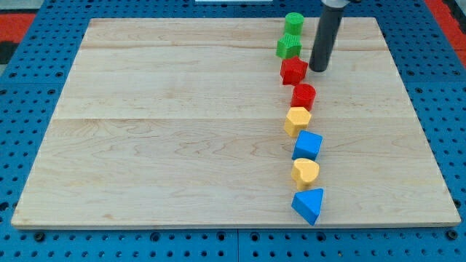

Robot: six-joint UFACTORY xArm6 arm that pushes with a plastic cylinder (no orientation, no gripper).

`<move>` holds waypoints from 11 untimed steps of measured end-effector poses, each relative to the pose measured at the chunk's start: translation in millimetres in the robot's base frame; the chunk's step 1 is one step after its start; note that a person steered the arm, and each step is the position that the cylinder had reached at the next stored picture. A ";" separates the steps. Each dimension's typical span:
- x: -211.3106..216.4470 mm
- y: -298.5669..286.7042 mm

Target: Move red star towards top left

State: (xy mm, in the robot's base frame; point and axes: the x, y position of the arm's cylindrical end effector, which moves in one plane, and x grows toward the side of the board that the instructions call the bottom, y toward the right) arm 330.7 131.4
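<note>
Pale wooden board of joined planks, grain showing, on a blue pegboard bench; no containers and no readable writing anywhere. No fingers or jaws on this arm, so nothing to open or hold: only a smooth dark round rod ending in my tip, resting on the wood near the view's top right. Just to the view's left of my tip, very close and perhaps touching, the red star. Above that and left of the rod, a green star and a green cylinder. Below my tip, strung in a loose line toward the view's bottom: red cylinder, yellow block of unclear shape, blue cube, yellow heart, blue triangle. All blocks matte, solid-coloured.
</note>
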 end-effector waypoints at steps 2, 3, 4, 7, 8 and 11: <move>10.8 -68.5; 22.6 -29.5; 40.1 -62.5; 30.5 -134.5; 24.5 -122.3; -20.3 -223.5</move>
